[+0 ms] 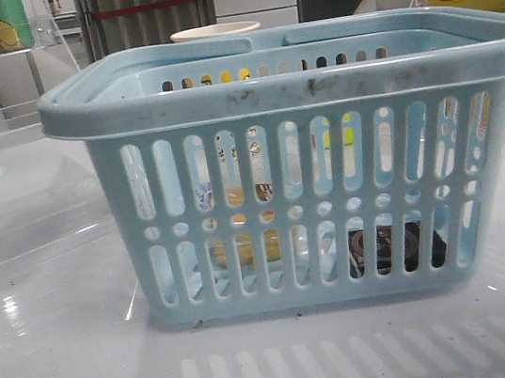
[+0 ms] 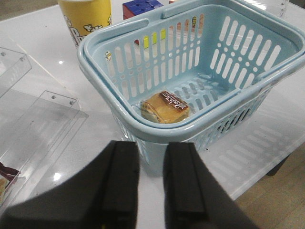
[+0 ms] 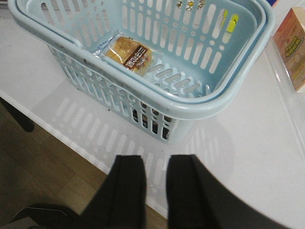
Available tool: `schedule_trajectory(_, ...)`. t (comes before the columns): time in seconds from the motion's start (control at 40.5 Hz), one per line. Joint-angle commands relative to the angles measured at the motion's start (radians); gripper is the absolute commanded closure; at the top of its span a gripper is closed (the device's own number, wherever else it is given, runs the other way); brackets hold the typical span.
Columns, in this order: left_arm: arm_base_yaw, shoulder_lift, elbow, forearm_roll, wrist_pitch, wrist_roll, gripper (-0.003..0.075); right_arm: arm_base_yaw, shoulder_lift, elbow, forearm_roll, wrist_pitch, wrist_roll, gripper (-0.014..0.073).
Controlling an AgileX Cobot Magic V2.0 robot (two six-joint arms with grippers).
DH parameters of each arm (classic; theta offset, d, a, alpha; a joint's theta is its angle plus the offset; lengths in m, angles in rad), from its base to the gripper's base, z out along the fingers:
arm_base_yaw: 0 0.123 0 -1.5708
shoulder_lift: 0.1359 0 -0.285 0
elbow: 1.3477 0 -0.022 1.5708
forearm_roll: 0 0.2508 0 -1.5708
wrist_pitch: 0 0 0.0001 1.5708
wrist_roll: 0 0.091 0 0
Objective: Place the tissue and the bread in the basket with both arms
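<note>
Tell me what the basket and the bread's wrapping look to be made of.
The basket: moulded plastic, light blue, smooth with a slight sheen; clean-edged slots and round holes, dark scuffs along the thick rim. The bread: its wrapping looks like thin clear plastic film, since the golden crust shows through and the film catches glare; a small dark brown label sits on top.
</note>
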Motion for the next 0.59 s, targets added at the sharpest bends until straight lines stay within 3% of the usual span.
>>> schedule_trajectory(0.0, -0.006, -0.002, -0.026, -0.008, -0.077, -0.011, 0.0613, 0.002, 0.001, -0.027, -0.01, -0.059, 0.003, 0.051)
schedule_trajectory(0.099, -0.006, -0.002, -0.026, -0.021, -0.074, -0.011, 0.0628, 0.002, 0.001, -0.027, -0.01, -0.055, 0.003, 0.0572)
schedule_trajectory(0.568, -0.006, -0.002, -0.026, -0.03, -0.077, -0.011, 0.0627, 0.002, 0.001, -0.027, -0.01, -0.032, 0.003, 0.0566)
